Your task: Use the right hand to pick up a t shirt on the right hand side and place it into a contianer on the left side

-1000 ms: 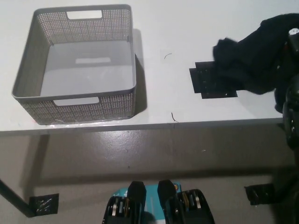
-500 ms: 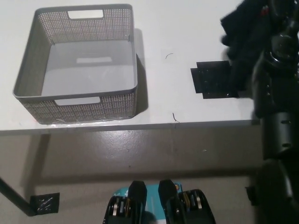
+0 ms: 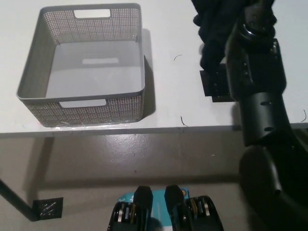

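A black t-shirt hangs bunched at the top of the head view, lifted off the white table. My black right hand is shut on it at the top edge, with the forearm running down to the bottom right. The fingers are largely lost against the dark cloth. A grey perforated container stands on the left of the table, well apart from the shirt, and nothing lies inside it. My left hand is out of sight.
A black square patch lies on the table under the shirt, partly hidden by my arm. The table's front edge runs across the middle of the picture, with grey floor below it.
My right arm has swung up and to the left, carrying the t-shirt off the table toward the top middle. The container has not moved; the camera shifted slightly.
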Robot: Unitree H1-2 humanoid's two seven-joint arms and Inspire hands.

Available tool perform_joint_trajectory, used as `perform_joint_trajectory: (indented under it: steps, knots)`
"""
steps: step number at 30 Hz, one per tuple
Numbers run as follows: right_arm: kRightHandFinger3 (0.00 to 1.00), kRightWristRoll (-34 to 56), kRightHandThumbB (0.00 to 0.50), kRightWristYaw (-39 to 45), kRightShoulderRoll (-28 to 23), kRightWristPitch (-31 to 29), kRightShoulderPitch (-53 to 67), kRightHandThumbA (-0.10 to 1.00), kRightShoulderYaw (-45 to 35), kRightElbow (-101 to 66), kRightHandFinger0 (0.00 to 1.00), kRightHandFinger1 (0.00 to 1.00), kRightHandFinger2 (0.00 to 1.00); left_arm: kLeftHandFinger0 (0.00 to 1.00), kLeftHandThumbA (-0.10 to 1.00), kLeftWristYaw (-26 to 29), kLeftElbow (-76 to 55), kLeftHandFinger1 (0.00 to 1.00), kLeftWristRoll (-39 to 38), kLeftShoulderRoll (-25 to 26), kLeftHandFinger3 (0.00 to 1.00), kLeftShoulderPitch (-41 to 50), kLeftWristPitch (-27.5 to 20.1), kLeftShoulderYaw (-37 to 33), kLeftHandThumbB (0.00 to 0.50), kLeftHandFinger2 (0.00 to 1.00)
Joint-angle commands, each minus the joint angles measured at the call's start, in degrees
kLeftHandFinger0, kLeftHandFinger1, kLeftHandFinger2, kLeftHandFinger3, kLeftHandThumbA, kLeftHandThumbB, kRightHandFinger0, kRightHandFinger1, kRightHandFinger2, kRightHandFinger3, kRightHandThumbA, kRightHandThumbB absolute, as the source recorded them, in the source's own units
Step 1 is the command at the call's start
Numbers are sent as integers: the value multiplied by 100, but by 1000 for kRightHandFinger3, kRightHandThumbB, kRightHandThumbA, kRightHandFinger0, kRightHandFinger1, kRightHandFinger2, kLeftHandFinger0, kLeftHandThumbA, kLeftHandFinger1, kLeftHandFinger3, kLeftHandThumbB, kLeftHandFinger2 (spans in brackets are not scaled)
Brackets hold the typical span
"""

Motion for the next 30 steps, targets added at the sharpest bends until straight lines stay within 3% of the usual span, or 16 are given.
perform_joint_trajectory:
  steps: [1, 7, 12, 14, 17, 20, 21, 23, 24, 25, 26, 27, 28, 29, 30]
  knots:
    - [274, 113, 0, -148, 255, -134, -746, 38, 217, 136, 0, 0, 124, 1000, 1000, -619, 107, 1000, 212, -310, 1000, 44, 191, -609, 206, 1000]
    - [269, 232, 15, -75, 662, -333, -1007, 30, 349, 521, 0, 0, 151, 1000, 1000, -685, -40, 1000, 301, -328, 1000, 1, 441, -786, 203, 1000]
    - [285, 211, 0, -91, 1055, -385, -1307, 139, 564, 862, 0, 0, 161, 1000, 1000, -691, -169, 1000, 407, -309, 1000, -37, 688, -920, 225, 1000]
    - [242, 192, 0, -18, 1152, -442, -1334, 144, 667, 876, 0, 0, 110, 1000, 1000, -715, -244, 1000, 447, -278, 1000, -66, 774, -972, 214, 1000]
    - [222, 231, 8, 54, 1448, -360, -1516, 218, 779, 1177, 0, 0, 136, 1000, 1000, -720, -191, 1000, 443, -296, 1000, -112, 828, -1059, 240, 1000]
    - [208, 288, 0, 75, 1561, -389, -1555, 187, 825, 1274, 0, 0, 113, 1000, 1000, -724, -192, 1000, 422, -296, 1000, -107, 872, -1130, 241, 1000]
    - [222, 337, 0, 137, 1623, -444, -1573, 187, 832, 1316, 0, 0, 123, 1000, 1000, -697, -177, 1000, 483, -284, 1000, -123, 880, -1158, 229, 1000]
    - [346, 294, 0, 362, 1639, -177, -1609, 276, 970, 1376, 0, 0, 204, 1000, 1000, -613, -129, 1000, 548, -285, 1000, -157, 799, -1183, 213, 1000]
    - [459, 124, 23, 416, 1625, -40, -1620, 230, 1165, 1465, 0, 1, 279, 1000, 1000, -640, -226, 1000, 586, -282, 1000, -125, 943, -1206, 222, 1000]
    - [491, 73, 23, 415, 1617, 57, -1640, 220, 1260, 1521, 0, 0, 304, 1000, 1000, -640, -284, 1000, 597, -281, 1000, -102, 1006, -1219, 223, 1000]
    - [828, 143, 51, 516, 1613, 134, -1628, 236, 1280, 1579, 133, 197, 521, 1000, 1000, -658, -319, 1000, 606, -271, 1000, -97, 1076, -1232, 220, 1000]
    - [1000, 253, 140, 647, 1602, 197, -1639, 321, 1253, 1652, 290, 385, 679, 1000, 1000, -691, -343, 1000, 584, -268, 1000, -93, 1151, -1237, 230, 1000]
    - [1000, 358, 130, 757, 1589, 235, -1658, 372, 1215, 1715, 395, 433, 665, 1000, 1000, -720, -356, 1000, 550, -268, 1000, -91, 1213, -1241, 232, 1000]
    - [1000, 667, 178, 1381, 1595, 376, -1594, 590, 1146, 1589, 1000, 1000, 1000, 1000, 1000, -716, -415, 1000, 539, -227, 1000, -48, 1225, -1248, 235, 1000]
    - [1000, 716, 308, 1678, 1555, 451, -1568, 718, 1189, 1573, 1000, 1000, 1000, 1000, 1000, -702, -399, 1000, 546, -229, 1000, -56, 1219, -1255, 254, 1000]
